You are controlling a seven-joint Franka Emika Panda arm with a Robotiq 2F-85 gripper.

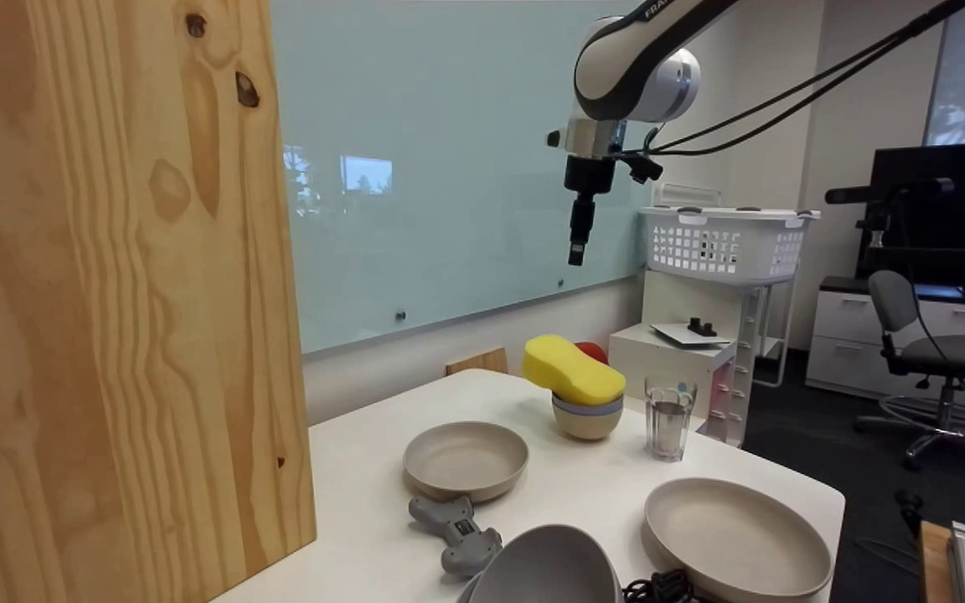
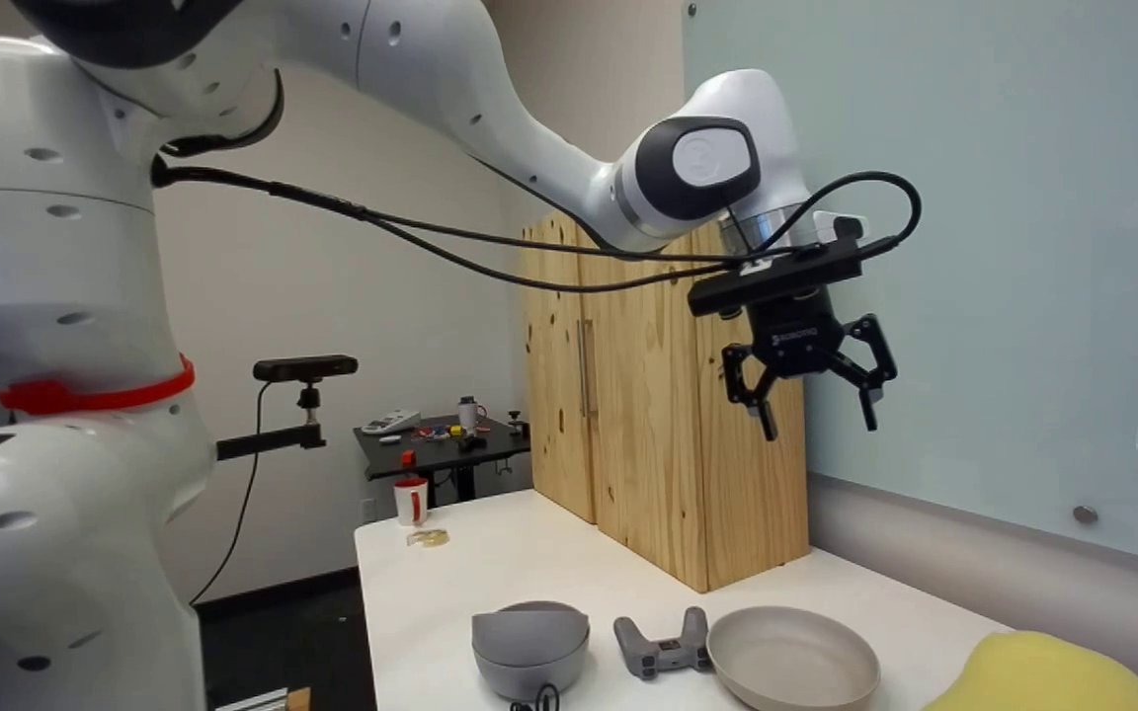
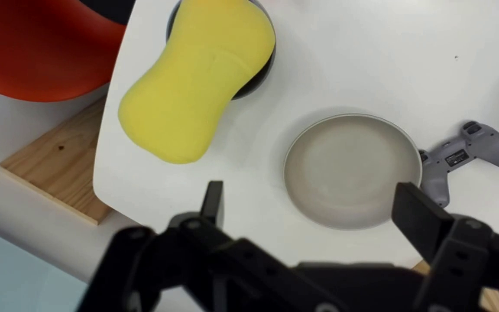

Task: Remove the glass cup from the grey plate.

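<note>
- Glassy and pale, a wall panel [image 1: 449, 176] spans the back of the room.
- Below it stretches a white table [image 1: 357, 486], with a wooden cabinet [image 2: 628, 444] standing on it.
- Just one robot arm [image 2: 450, 99] shows, so there is no nearer arm to choose; it reaches in from ten o'clock in an exterior view.
- Well above the table hangs the gripper [image 2: 819, 430], pointing down at a slight tilt, fingers [image 3: 422, 221] spread wide, nothing between them.
- Wider-looking of a pair, so probably the one meant, the grey plate [image 1: 738, 536] sits toward five o'clock from the gripper.
- Its lookalike, a second dish [image 3: 353, 171], lies between one and two o'clock in the wrist view.
- Toward half past ten there, a yellow sponge [image 3: 197, 82] rests across a bowl [image 1: 587, 425].
- Smallest, the glass cup [image 1: 669, 423] stands upright on the table itself, long axis vertical, just past the grey plate's eleven o'clock rim, apparently not touching. From the gripper it lies low, toward five o'clock; it is outside the wrist view, likely beyond twelve. Removal looks done; the next move probably means leaving it alone.
</note>
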